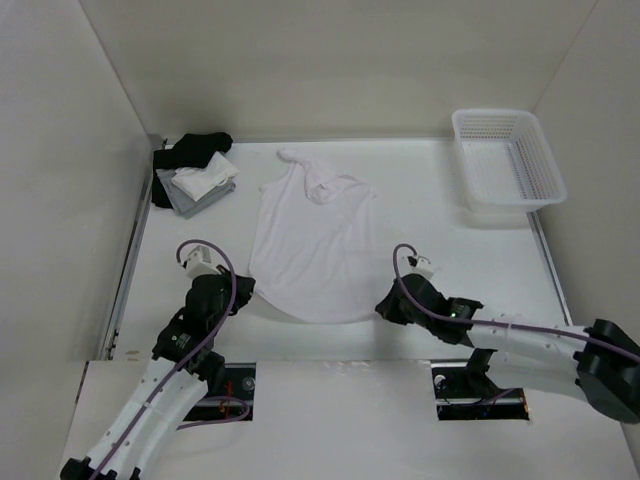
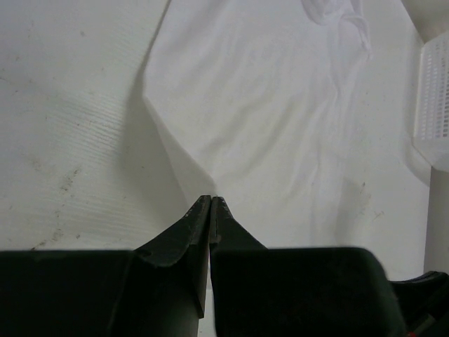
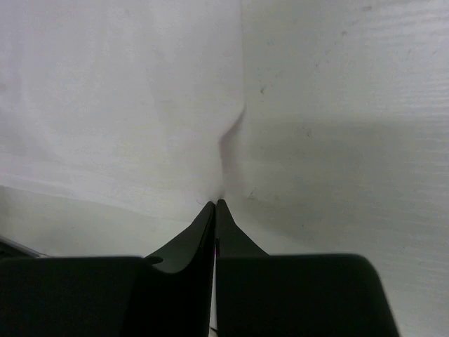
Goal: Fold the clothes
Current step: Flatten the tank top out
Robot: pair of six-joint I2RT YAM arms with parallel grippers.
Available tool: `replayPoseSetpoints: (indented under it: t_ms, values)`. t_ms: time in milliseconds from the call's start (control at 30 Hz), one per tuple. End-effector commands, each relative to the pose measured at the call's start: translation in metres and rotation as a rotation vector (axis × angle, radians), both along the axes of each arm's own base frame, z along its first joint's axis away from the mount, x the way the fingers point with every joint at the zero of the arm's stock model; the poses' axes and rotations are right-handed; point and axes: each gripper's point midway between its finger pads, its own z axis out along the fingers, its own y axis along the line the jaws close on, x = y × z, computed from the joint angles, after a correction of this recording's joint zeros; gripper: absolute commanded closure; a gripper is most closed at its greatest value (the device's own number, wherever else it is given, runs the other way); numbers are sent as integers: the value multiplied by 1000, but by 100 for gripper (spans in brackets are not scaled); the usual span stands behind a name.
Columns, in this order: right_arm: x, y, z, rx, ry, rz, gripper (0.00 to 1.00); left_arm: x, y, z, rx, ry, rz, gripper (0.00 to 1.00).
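Observation:
The clothes (image 1: 315, 240), a thin white sleeveless top, lie spread on the table with the straps bunched at the far end and the hem toward me. My left gripper (image 1: 245, 290) sits at the near-left hem corner. In the left wrist view its jaws (image 2: 211, 199) are pressed together on the cloth (image 2: 280, 119), which rises to their tips. My right gripper (image 1: 381, 304) is at the near-right hem corner. In the right wrist view it (image 3: 216, 203) is shut on the fabric's edge (image 3: 140, 105), and a small crease runs up from the tips.
A white plastic basket (image 1: 505, 160) stands at the back right, and its side shows in the left wrist view (image 2: 436, 105). A pile of black, white and grey garments (image 1: 195, 172) lies at the back left. White walls close in the table on three sides.

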Motion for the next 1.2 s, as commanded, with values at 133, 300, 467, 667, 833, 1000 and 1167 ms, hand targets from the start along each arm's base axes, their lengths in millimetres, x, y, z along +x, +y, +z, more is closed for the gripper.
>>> replayPoseSetpoints:
  t_ms: [133,300,467,667,833,1000,1167]
  values:
    - [13,-26,186,49,-409,-3,99,16,19,185,21,-459,45,100]
    - [-3,-72,354,99,-707,-41,99,-25,43,325,-86,-773,116,100]
    - [-12,-99,481,117,-911,-86,99,-76,64,436,-212,-1035,159,100]
    - [-15,-103,552,73,-1042,-97,99,-104,76,497,-225,-1170,197,99]
    - [-10,-101,543,28,-1087,-152,97,-64,63,472,-215,-1082,184,99]
    - [6,-87,500,-90,-1100,-203,97,7,56,401,-182,-897,215,99]
    - [50,-28,433,-194,-1068,-91,98,78,53,327,-136,-712,266,99]
